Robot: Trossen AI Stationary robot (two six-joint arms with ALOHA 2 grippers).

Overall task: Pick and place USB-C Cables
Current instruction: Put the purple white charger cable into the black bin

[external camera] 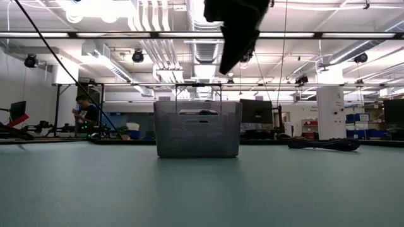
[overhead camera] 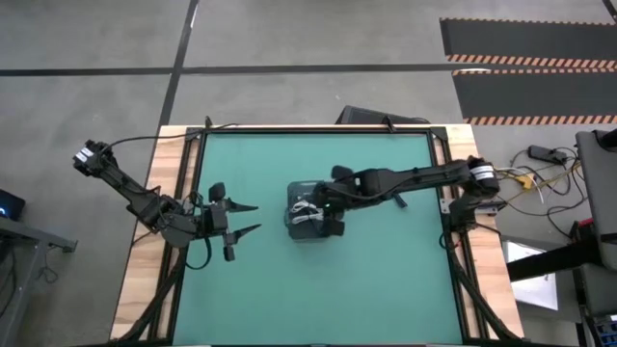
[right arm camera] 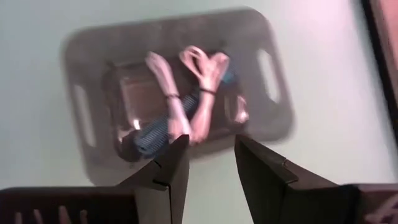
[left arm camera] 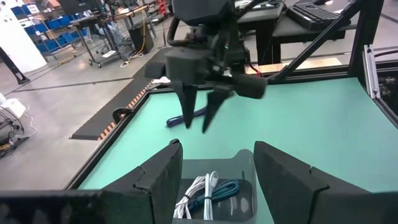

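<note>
High view: we are hovering our right end effector point(overhead camera: 310, 214), fingers parted and empty, over the grey tray point(overhead camera: 295, 231) holding the USB-C Cables point(right arm camera: 186, 106). Our left end effector point(overhead camera: 249, 219) is waiting open and empty, with a dark bundled cable on the table to the right of the tray.

A dark grey rounded rectangular plastic tray point(overhead camera: 294, 192) sits near the middle of a teal-green table point(overhead camera: 386, 270) edged in pale wood. Beyond the table, a person point(external camera: 83, 112) stands among workbenches; orange-and-black striped floor mats point(overhead camera: 530, 60) lie on grey concrete.
</note>
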